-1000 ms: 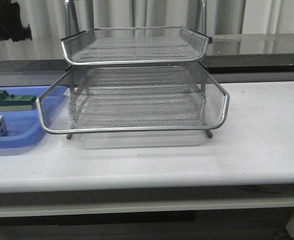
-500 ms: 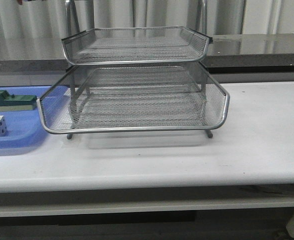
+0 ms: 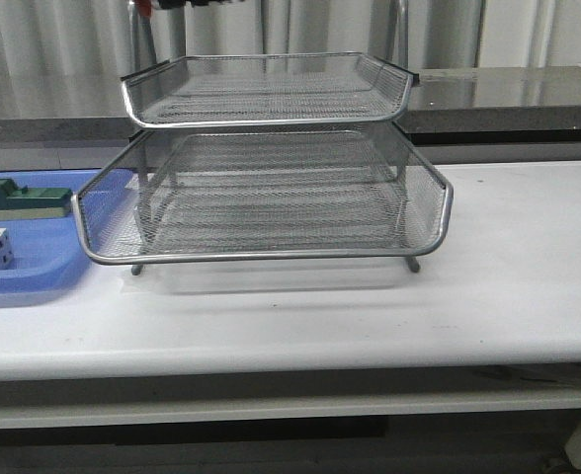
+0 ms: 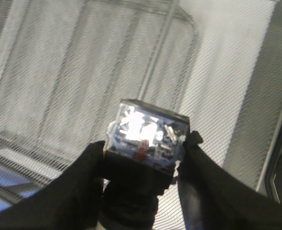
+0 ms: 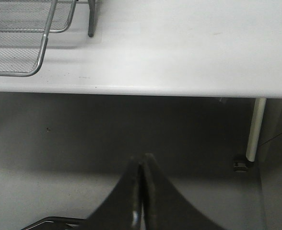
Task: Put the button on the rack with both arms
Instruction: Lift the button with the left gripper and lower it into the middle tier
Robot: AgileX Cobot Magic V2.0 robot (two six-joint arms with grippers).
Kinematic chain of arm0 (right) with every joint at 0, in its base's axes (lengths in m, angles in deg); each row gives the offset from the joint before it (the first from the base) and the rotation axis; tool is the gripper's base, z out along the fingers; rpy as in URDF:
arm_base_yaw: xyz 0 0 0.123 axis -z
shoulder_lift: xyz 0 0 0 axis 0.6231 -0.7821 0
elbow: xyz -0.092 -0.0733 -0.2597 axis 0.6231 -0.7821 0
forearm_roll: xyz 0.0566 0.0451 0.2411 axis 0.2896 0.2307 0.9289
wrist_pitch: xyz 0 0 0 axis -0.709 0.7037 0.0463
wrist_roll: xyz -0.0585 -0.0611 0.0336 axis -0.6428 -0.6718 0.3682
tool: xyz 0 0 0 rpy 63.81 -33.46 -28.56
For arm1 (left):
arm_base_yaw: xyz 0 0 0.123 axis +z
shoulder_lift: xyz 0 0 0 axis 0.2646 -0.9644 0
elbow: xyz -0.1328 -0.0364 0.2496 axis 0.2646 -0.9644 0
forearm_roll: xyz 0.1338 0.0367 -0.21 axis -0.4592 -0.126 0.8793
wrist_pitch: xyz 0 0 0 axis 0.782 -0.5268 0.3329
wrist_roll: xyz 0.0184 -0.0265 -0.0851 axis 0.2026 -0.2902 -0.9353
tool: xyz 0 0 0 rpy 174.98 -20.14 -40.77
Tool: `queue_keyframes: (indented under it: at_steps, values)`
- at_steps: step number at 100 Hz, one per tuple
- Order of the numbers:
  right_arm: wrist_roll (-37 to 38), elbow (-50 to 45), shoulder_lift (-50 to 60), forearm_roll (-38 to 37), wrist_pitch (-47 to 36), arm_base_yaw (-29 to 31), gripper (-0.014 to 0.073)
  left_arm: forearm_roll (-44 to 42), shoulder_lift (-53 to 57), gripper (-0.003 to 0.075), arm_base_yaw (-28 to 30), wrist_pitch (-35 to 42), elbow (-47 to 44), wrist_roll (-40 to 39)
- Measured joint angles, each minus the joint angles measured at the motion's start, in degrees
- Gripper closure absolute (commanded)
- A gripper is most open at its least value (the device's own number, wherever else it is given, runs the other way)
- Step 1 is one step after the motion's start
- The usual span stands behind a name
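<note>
The button (image 4: 148, 136) sits clamped between the fingers (image 4: 90, 165) of the left gripper (image 4: 143, 160), its glossy rear block facing the wrist camera, with the rack (image 4: 107, 72) mesh spread beneath it. The grip looks shallow, on the block's smooth sides, so the button could twist or drop off-target. The right gripper (image 5: 141, 191) hangs pressed closed and empty, off the bench (image 5: 179, 52) edge. Since a second ago, the arm has travelled from the far left to above the rack's top tier (image 3: 271, 89).
</note>
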Motion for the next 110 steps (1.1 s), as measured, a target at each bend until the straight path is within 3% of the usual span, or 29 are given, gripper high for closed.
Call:
queue_keyframes:
  at_steps: [27, 94, 110]
  values:
    - [0.0, 0.0, 0.0, 0.0, 0.0, 0.0, 0.0664, 0.1, -0.5, 0.0713, -6.3, 0.1, -5.3, -0.1]
    - [0.1, 0.0, 0.0, 0.0, 0.0, 0.0, 0.0664, 0.3, -9.9, 0.0703, -6.8, 3.4, -6.3, -0.5]
    - [0.1, 0.0, 0.0, 0.0, 0.0, 0.0, 0.0664, 0.3, -11.4, 0.0587, -6.8, 4.2, -6.4, -0.5]
